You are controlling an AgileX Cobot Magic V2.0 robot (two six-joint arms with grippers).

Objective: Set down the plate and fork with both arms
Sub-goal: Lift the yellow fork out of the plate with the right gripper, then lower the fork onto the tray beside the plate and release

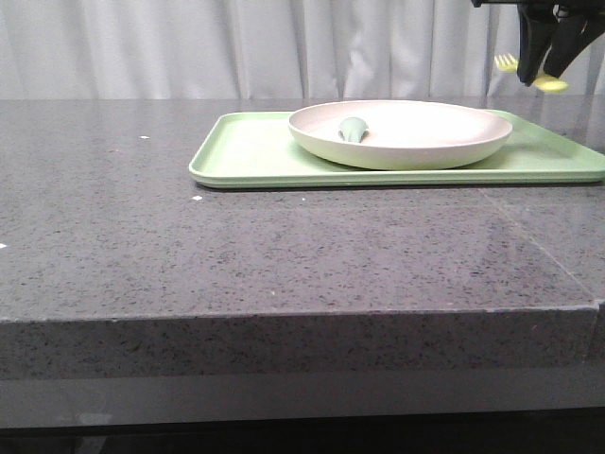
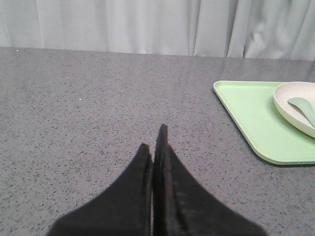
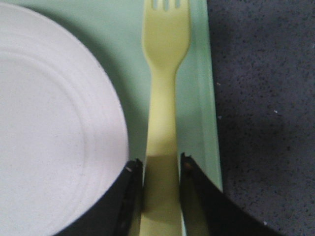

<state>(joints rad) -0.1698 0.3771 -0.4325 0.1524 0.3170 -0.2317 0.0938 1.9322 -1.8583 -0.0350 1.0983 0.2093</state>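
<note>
Fork (image 3: 161, 123) hung pinched by its handle in the right claw (image 3: 161, 169), above the tray's (image 1: 255, 151) right edge beside the plate (image 1: 416, 132). Left claw (image 2: 153, 147) was pressed together, empty, over bare counter (image 1: 284, 255).

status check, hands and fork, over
Right hand shut on fork, held above tray beside plate. Left hand shut, empty, over bare counter. Grey-green utensil lies in plate.
</note>
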